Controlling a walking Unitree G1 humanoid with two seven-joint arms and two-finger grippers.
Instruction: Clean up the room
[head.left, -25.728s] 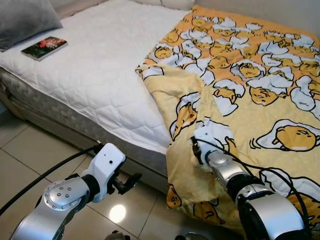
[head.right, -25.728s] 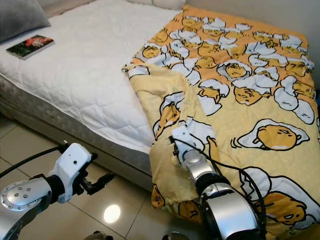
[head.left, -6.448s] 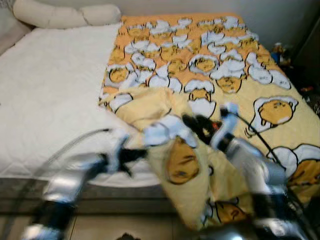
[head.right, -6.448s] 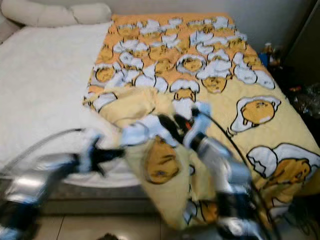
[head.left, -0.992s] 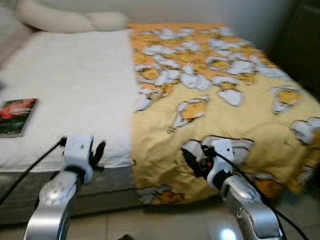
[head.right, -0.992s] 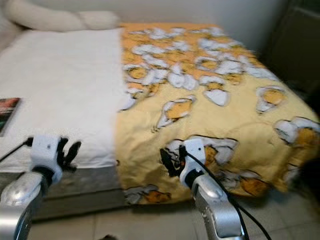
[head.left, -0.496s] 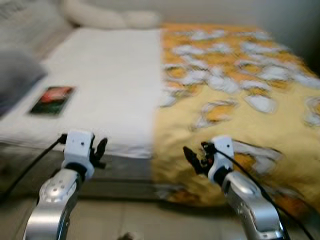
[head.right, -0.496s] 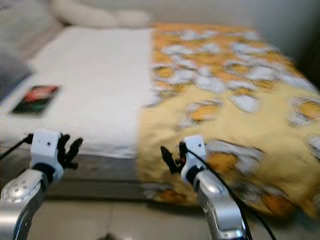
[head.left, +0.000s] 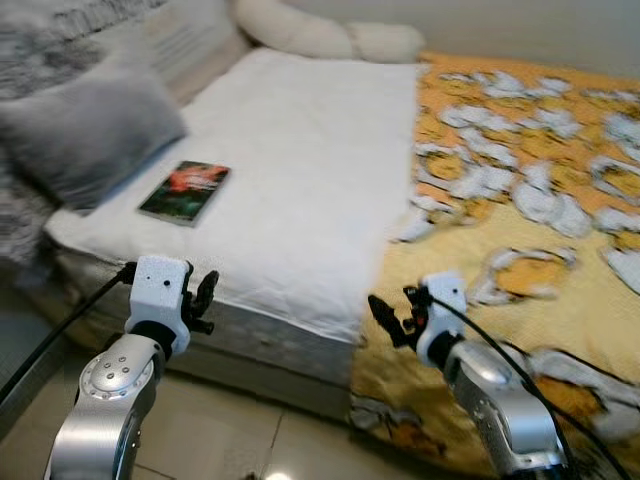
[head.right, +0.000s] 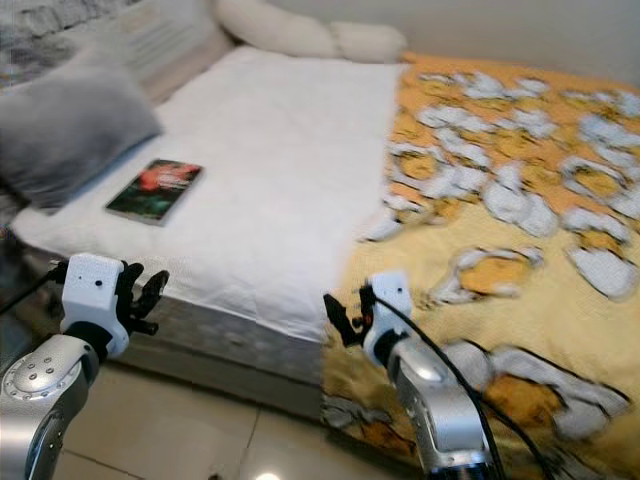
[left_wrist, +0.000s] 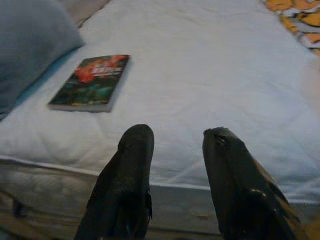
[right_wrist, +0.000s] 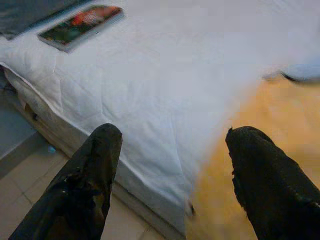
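Note:
A yellow blanket (head.left: 520, 200) printed with egg figures covers the right half of the bed and hangs over its near edge. The left half is bare white mattress (head.left: 310, 170). A book (head.left: 185, 190) with a dark red and green cover lies flat on the mattress near its left side, also seen as the book (left_wrist: 92, 81) in the left wrist view. My left gripper (head.left: 203, 300) hovers open before the bed's near edge, below the book. My right gripper (head.left: 390, 318) hangs open and empty at the blanket's left edge, over the bed's side.
A grey pillow (head.left: 95, 130) lies at the bed's left end and a long cream bolster (head.left: 330, 35) along its far edge. Glossy tiled floor (head.left: 210, 430) runs in front of the bed.
The camera has swung left, so the pillow and the bed's left end have come into sight. Both grippers stay open and empty, the left higher than the right.

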